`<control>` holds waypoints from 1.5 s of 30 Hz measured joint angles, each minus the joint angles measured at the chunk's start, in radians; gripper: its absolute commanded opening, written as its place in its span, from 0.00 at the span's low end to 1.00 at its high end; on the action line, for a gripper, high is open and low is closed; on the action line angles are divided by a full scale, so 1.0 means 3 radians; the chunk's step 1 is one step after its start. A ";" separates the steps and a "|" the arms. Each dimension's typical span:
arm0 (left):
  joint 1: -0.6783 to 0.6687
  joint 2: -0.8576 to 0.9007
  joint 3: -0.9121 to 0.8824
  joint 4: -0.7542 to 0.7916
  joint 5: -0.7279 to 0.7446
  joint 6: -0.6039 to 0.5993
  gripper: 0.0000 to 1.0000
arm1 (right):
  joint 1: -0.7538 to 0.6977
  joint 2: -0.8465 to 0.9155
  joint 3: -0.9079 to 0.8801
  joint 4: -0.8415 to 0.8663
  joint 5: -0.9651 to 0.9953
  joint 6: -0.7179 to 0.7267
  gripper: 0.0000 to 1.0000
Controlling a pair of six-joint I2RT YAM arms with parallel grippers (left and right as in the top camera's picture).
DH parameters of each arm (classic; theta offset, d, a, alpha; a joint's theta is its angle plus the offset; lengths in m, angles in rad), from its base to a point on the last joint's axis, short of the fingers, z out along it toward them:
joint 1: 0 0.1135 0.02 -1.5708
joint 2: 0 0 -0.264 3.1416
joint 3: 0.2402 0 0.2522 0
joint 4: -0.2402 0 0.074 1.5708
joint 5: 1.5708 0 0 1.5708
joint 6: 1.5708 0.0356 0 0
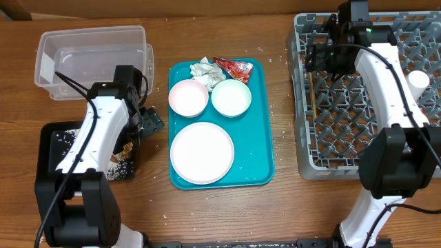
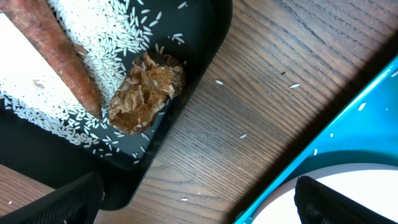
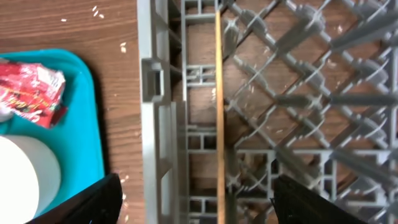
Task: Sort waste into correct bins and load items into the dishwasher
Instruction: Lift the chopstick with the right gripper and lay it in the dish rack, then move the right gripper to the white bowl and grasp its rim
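Observation:
My left gripper [image 1: 149, 121] is open and empty, low between the black tray [image 1: 49, 141] and the teal tray [image 1: 265, 124]. In the left wrist view [image 2: 199, 205] the black tray [image 2: 193, 68] holds the brown sausage piece [image 2: 56, 56], the crumbly bit [image 2: 146, 90] and rice [image 2: 118, 37]. On the teal tray lie the napkin [image 1: 202, 69], red wrapper [image 1: 234, 68], two bowls [image 1: 188, 97] [image 1: 231, 98] and the plate [image 1: 202, 152]. My right gripper [image 1: 320, 52] is open above the wooden stick [image 3: 219, 112], which lies in the grey rack [image 1: 306, 138]. A white cup [image 1: 418, 79] sits in the rack.
The clear tub [image 1: 89, 58] stands at the back left. Loose rice grains are scattered on the wood [image 2: 242, 135] between the trays. The right wrist view shows the wrapper [image 3: 31, 93] and a bowl's edge [image 3: 25, 180] left of the rack wall [image 3: 152, 124].

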 measured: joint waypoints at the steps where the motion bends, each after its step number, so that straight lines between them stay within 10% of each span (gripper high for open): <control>1: 0.0000 0.0000 0.0000 -0.0001 0.0000 0.0000 1.00 | 0.0006 -0.0020 0.0000 -0.0020 -0.0060 0.0028 0.80; 8: 0.0000 0.0001 0.0000 0.0000 0.0000 0.0000 1.00 | 0.0212 -0.0309 0.0000 -0.0121 -0.0860 0.0131 1.00; 16: 0.0000 0.0001 0.0000 -0.0001 0.0000 0.0000 1.00 | 0.0746 -0.0340 0.0000 -0.0020 -0.1324 0.0150 1.00; 31: 0.0000 0.0001 0.0000 -0.0001 0.0000 0.0000 1.00 | 0.1912 0.0304 0.0000 0.0142 0.0192 -0.0004 0.88; 45: 0.0000 0.0001 0.0000 -0.0001 0.0000 0.0000 1.00 | 0.2007 0.0690 0.0000 0.0189 0.0598 -0.0038 0.79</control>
